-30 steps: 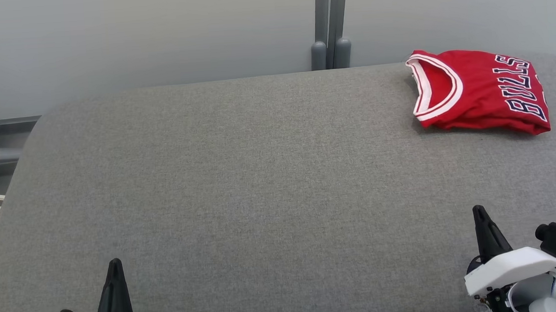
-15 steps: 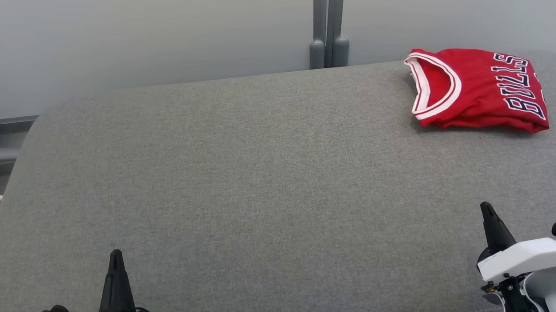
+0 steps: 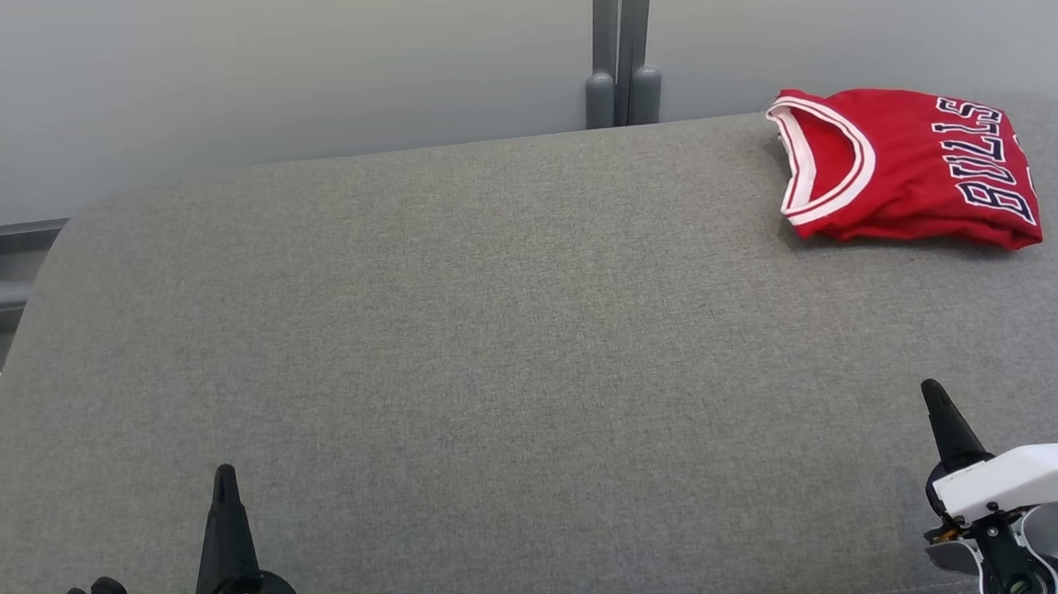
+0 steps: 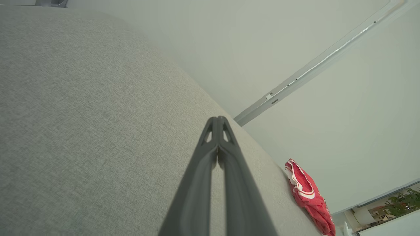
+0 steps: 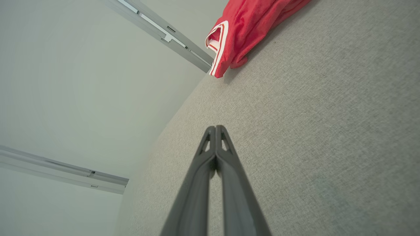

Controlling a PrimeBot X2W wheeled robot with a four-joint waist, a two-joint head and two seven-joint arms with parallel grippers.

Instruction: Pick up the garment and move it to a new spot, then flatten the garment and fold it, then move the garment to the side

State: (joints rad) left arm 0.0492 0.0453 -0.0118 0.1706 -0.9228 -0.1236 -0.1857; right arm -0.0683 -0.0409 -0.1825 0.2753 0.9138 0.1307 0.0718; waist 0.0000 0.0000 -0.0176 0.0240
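The red fabric jersey [image 3: 907, 168], white-trimmed at the collar and lettered BULLS, lies folded into a compact packet at the far right corner of the grey cloth-covered bench [image 3: 495, 336], close to the back edge by the pale wall. Its long axis runs across the bench, with the collar opening facing the middle and the lettering toward the right end. Both arms sit at the near edge, well apart from it. The left tool [image 3: 224, 481] is at the near left and the right tool [image 3: 936, 396] at the near right, each with its two dark fingers clenched together on nothing. From the right tool the jersey lies almost straight ahead. From the left it lies diagonally across the whole bench, so the right arm is clearly nearer. To my eye the folding and setting aside look done, and any further nudge would fall to the right arm.
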